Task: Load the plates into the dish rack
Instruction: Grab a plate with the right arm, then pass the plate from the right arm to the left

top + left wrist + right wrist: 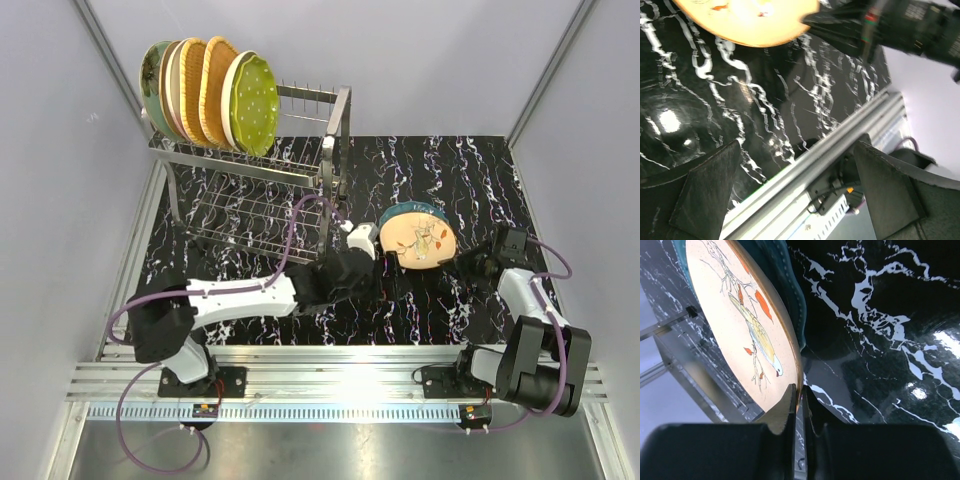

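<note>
From above: a row of plates stood on edge in the top tier of the dish rack, upper left of frame. At centre, my right fingers held the beige floral plate by its right rim, tipped up off the black marbled worktop. A teal plate showed along its upper edge. My left fingers sat just beside the plate's left rim.

From the left wrist: my left fingers were spread fully wide and held nothing, with the beige plate's rim at top of frame.

From the right wrist: my right fingers were pinched nearly closed on the plate's lower rim. The teal plate was close behind, and I could not tell if it touched.

This looked like a hand-over toward the rack. The next move called for my left fingers to clamp the free rim before the right let go.
</note>
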You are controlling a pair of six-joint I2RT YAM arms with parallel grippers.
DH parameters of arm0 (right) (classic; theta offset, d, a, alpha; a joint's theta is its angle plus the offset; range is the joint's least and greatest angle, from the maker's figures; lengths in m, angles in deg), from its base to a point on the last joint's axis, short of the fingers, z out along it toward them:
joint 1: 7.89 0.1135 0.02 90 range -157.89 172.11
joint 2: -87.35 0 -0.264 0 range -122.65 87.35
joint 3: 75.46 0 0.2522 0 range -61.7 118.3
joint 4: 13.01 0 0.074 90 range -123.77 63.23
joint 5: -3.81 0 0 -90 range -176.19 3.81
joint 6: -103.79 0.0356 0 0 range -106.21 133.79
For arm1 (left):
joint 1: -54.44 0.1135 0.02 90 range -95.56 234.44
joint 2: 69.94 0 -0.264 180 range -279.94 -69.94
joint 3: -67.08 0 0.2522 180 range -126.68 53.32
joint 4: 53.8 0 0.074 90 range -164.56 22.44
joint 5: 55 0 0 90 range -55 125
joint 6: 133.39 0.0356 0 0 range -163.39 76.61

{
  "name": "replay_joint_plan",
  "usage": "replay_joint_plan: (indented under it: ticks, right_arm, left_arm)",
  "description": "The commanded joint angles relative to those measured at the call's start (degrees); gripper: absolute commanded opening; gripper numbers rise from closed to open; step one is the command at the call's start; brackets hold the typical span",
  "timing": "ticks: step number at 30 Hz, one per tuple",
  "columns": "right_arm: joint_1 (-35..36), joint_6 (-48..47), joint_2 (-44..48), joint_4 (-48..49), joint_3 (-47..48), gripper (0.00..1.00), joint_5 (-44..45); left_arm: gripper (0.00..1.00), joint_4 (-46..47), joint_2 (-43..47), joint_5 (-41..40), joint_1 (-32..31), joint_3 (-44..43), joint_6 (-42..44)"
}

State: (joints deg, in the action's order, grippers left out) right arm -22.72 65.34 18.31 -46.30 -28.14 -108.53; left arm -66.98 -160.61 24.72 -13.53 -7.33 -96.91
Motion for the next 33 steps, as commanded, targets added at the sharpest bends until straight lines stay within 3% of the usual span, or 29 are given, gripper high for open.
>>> replay_joint_plan:
  ticks: [1,11,22,33]
  right_arm:
    - [-0.3,1.4,2.1,3.3,-0.5,0.0,-7.5]
    - [-0.3,3.7,3.3,6.3,-4.4,0.0,-11.2]
    - [-0.4,5.5,5.8,6.7,-6.3,0.0,-14.7]
    - [-0.4,7.1,5.6,8.4,-7.8,0.0,-17.0]
  left_arm:
    - [0.99,2.7,-2.1,0.6,4.0,-1.2,-2.6]
    - [0.99,4.7,-11.4,10.0,9.3,-6.9,-4.3]
    - [0.98,4.4,-17.2,12.1,11.4,-11.3,-3.4]
    - [0.8,6.7,-21.3,16.5,13.0,-10.9,-5.0]
